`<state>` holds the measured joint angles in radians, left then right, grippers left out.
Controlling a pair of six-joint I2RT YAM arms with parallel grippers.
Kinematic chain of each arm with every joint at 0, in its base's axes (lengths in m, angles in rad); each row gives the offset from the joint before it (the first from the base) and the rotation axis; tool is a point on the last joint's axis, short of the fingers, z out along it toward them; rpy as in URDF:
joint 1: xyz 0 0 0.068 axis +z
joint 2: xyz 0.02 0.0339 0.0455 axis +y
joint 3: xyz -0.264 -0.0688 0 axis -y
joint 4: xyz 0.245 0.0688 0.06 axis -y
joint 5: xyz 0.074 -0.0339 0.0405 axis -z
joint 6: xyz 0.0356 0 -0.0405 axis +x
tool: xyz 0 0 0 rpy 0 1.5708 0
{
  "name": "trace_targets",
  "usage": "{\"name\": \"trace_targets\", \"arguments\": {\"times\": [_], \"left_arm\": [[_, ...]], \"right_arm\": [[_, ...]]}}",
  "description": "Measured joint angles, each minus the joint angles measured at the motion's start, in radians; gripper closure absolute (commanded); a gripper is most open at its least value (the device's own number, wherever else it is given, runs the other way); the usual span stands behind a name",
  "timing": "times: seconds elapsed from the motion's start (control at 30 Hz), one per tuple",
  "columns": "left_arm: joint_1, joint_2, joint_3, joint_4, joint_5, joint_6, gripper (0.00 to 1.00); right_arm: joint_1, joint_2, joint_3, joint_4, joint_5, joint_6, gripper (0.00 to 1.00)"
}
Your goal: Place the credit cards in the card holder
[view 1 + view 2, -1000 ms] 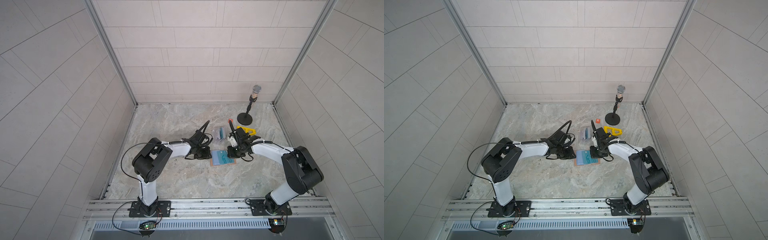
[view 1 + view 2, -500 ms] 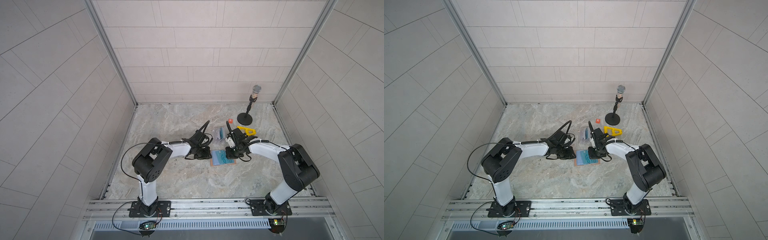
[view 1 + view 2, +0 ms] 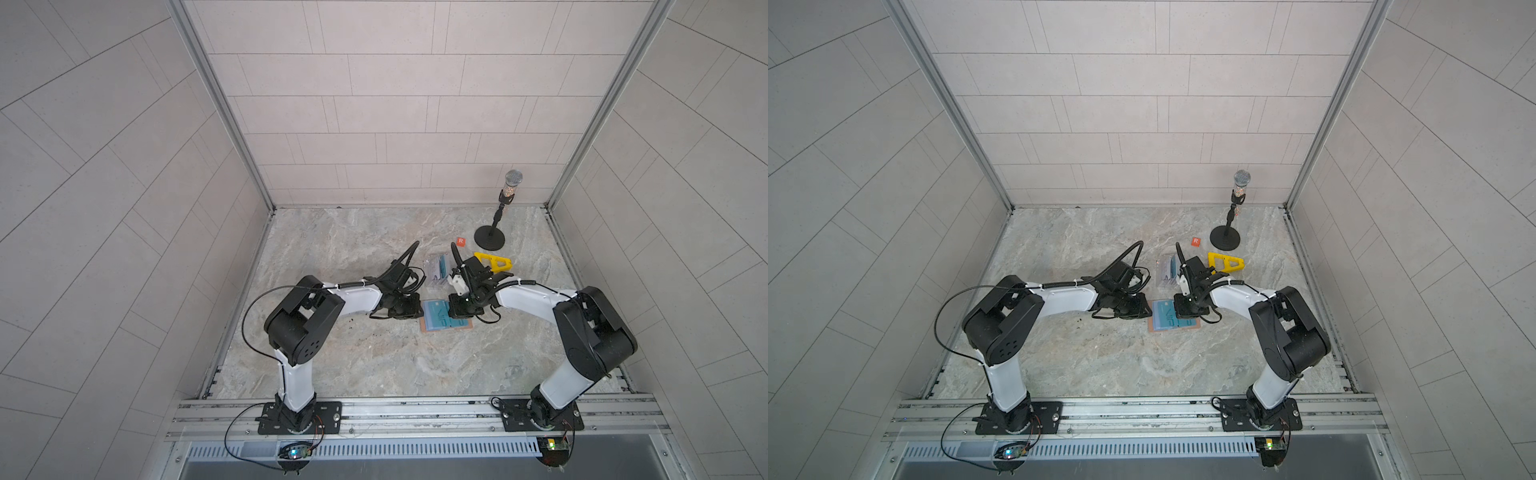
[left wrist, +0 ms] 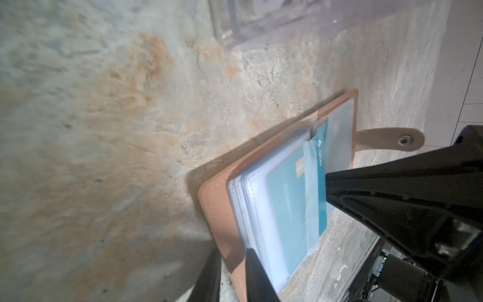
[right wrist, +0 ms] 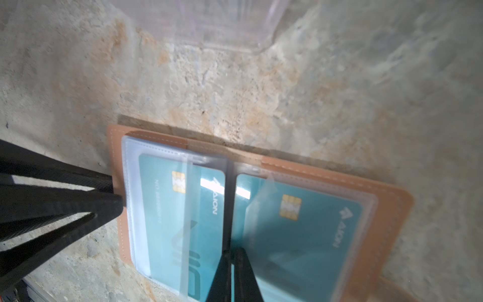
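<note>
Surface: pale marbled tabletop (image 3: 374, 365); both arms rise from its near edge and reach inward.
Wallet: the card holder (image 5: 394, 209), tan, lies open and flat about the middle of the surface, with clear sleeves facing up. Its snap tab (image 4: 392, 140) lies flat on the marble past the right cover.
Cards in sleeves: a left teal card (image 5: 162, 222) and a right teal card (image 5: 313, 230), one on each page.
Left claw: the left gripper (image 4: 232, 250) pinches the holder's left cover edge.
Right claw: the right gripper (image 5: 231, 252) has its fingers pressed together, tips at the middle fold. A thin dark line runs on from them; I cannot tell what it is.
Beyond the wallet: a clear stand (image 3: 432, 279) with bluish cards (image 3: 441, 266) upright in it.
Further right: an orange square (image 3: 460, 240) marked R, then a yellow frame.
Far right corner: a microphone (image 3: 513, 178) on a round black base.
</note>
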<state>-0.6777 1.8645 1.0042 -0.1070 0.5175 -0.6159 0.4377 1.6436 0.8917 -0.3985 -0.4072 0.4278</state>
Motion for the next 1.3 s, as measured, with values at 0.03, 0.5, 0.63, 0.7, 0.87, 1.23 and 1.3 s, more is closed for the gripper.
{"name": "trace_targets", "arguments": {"times": [0.03,0.5,0.63,0.7,0.87,1.23,1.3], "left_arm": [[0.0,0.0,0.0,0.0,0.0,0.0,0.75],[-0.003,0.0,0.0,0.001,-0.002,0.0,0.76],[-0.003,0.0,0.0,0.001,-0.002,0.0,0.75],[-0.004,0.0,0.0,0.001,-0.002,0.0,0.76],[-0.007,0.0,0.0,0.001,-0.001,0.0,0.75],[-0.013,-0.005,0.002,0.001,-0.003,0.007,0.68],[-0.015,-0.008,0.002,-0.002,-0.007,0.007,0.66]], "right_arm": [[0.003,0.0,0.0,0.001,-0.005,0.0,0.92],[0.021,0.011,0.0,0.007,-0.03,0.0,0.81],[0.02,-0.017,0.0,-0.009,-0.004,0.0,0.7],[0.022,-0.043,0.0,-0.021,0.007,-0.003,0.65],[0.025,-0.142,0.0,-0.053,0.061,-0.008,0.58],[-0.076,-0.236,0.004,-0.168,0.232,-0.021,0.51],[-0.095,-0.236,0.004,-0.184,0.243,-0.029,0.49]]}}
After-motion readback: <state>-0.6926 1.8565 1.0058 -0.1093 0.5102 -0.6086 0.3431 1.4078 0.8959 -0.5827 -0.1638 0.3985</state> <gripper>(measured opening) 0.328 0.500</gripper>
